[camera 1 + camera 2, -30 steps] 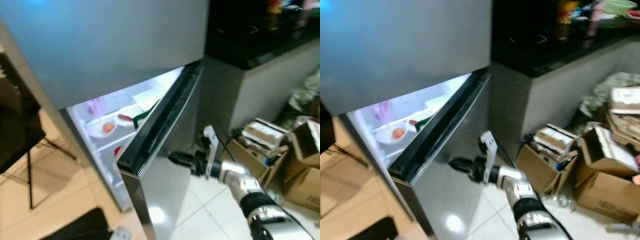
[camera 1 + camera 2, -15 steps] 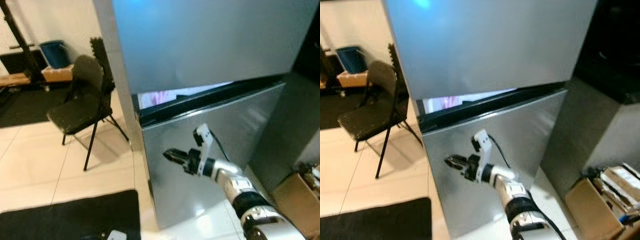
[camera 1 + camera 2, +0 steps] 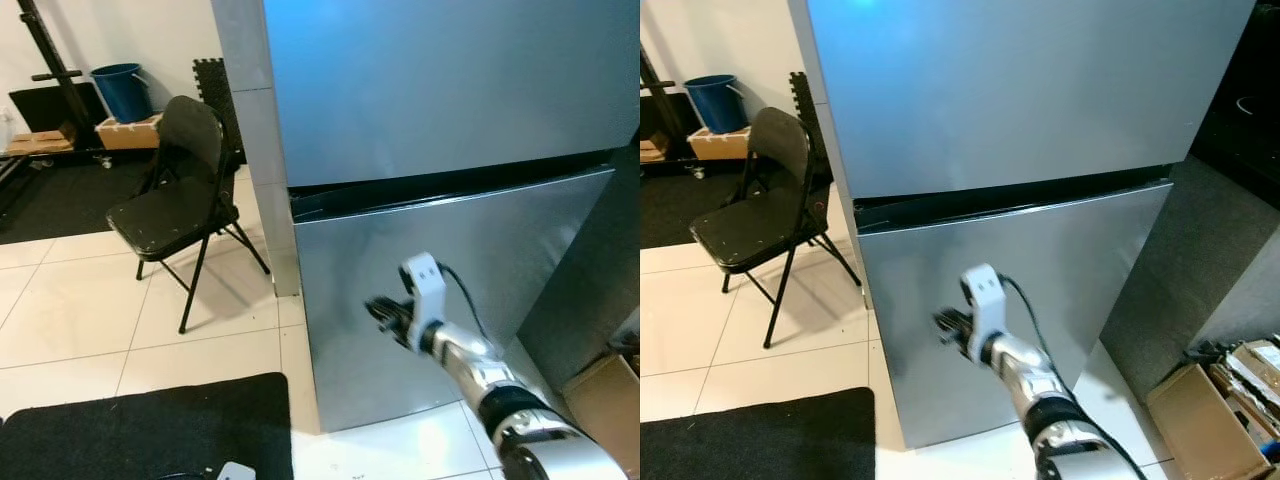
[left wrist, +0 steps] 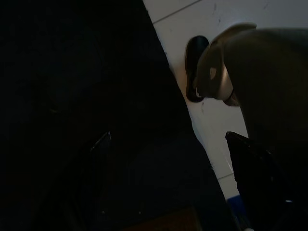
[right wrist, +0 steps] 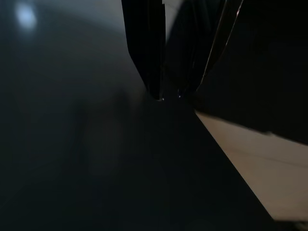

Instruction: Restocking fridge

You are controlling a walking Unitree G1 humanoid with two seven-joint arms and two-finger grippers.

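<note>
- Standing upright at centre of the left eye view: fridge (image 3: 440, 90), two doors, brushed silver-grey, a blue glint near its top edge. Lower door (image 3: 440, 260) sits flush under the upper one, a dark seam between them. Its top is cut off by the frame; its base meets the white tiled floor (image 3: 70, 320).
- Right gripper (image 3: 383, 313), left eye view: fingertips at the face of the lower door, silver forearm reaching up from the lower right. Black folding chair (image 3: 175, 205) stands on the tiles just beside the fridge's left side; blue bucket (image 3: 122, 90) against the far wall; black mat (image 3: 150, 425) in the foreground.
- Right eye view: same scene; cardboard boxes (image 3: 1230, 410) at lower right, partly cut off.
- Left wrist view: very dark; left gripper (image 4: 168, 183) hangs over dark mat and pale tile, fingers set wide apart. A shoe (image 4: 196, 67) shows on the tile.
- Right wrist view: two black fingers (image 5: 144, 48) drawn close together, tips at the dark door surface; contact hard to judge.
</note>
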